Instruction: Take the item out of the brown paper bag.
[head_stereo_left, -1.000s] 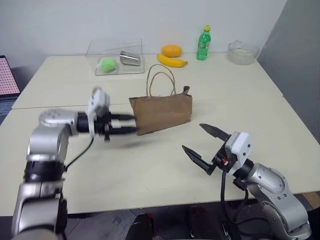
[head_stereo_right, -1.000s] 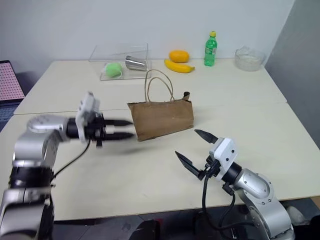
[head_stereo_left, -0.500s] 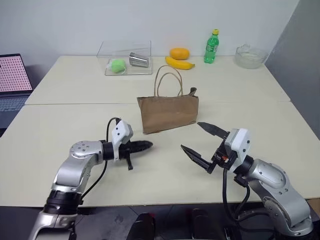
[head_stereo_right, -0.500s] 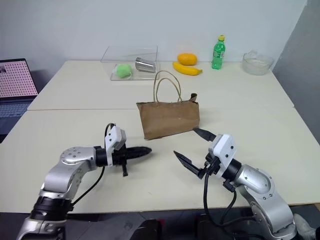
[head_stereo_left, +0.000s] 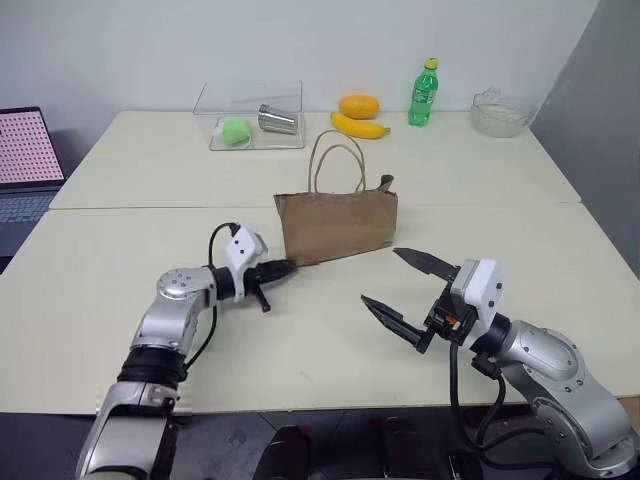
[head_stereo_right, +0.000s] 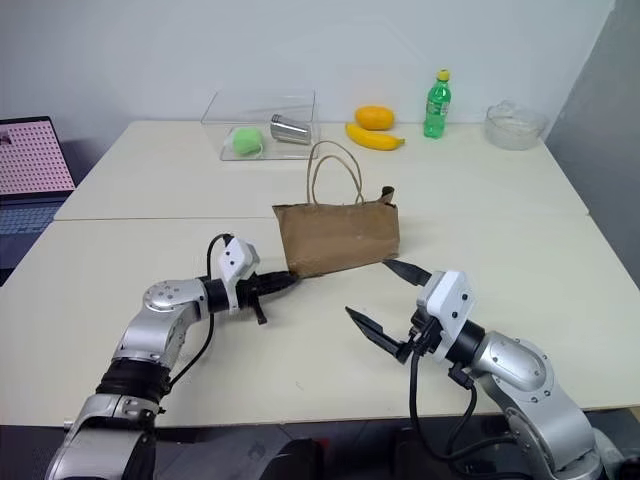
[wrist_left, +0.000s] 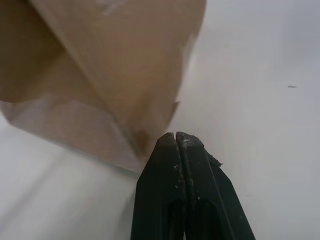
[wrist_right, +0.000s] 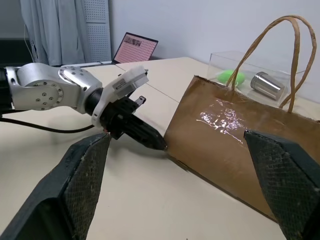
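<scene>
- The brown paper bag (head_stereo_left: 338, 226) stands upright on the table (head_stereo_left: 120, 260), handles up, just ahead of both grippers.
- The left gripper (head_stereo_left: 283, 268) has its fingers pressed together on nothing, tips at the bag's lower near corner; whether they touch the paper is unclear.
- The right gripper (head_stereo_left: 397, 284) is spread wide and empty, the bag's other end just beyond its upper finger.
- The item is presumably inside the bag, so extraction is not yet done.

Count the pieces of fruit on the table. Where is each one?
2. An orange fruit and a banana lie side by side at the table's far edge, behind the brown paper bag. Others may be hidden inside.
</scene>
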